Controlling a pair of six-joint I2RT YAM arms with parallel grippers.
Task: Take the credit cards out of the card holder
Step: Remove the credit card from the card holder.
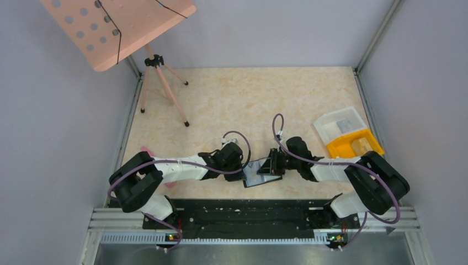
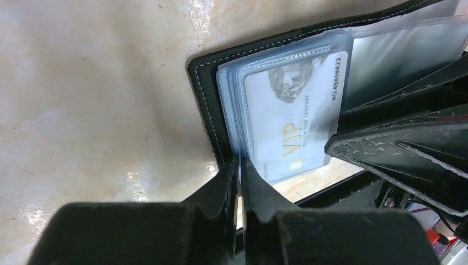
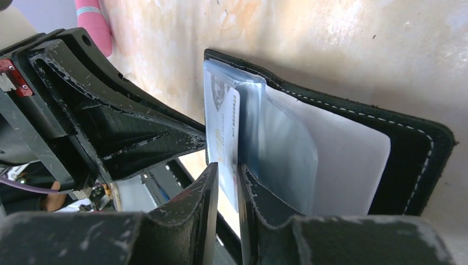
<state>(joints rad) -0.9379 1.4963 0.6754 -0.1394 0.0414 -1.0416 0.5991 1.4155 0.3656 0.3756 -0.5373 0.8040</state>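
The black card holder (image 1: 255,175) lies open on the table between my two grippers, near the front edge. In the left wrist view its stitched black cover (image 2: 205,94) holds clear plastic sleeves, and a white VIP credit card (image 2: 292,116) sits inside them. My left gripper (image 2: 240,165) is shut on the edge of the sleeves. My right gripper (image 3: 226,174) is closing on the corner of the credit card (image 3: 225,127). The open holder (image 3: 408,149) also shows a pale inner flap. From above, the left gripper (image 1: 243,168) and right gripper (image 1: 271,165) nearly touch.
A yellow bin (image 1: 353,144) and a clear plastic tray (image 1: 339,124) stand at the right. A pink perforated stand on a tripod (image 1: 160,83) is at the back left. A pink object (image 1: 148,152) lies by the left arm. The black rail (image 1: 248,212) runs along the front.
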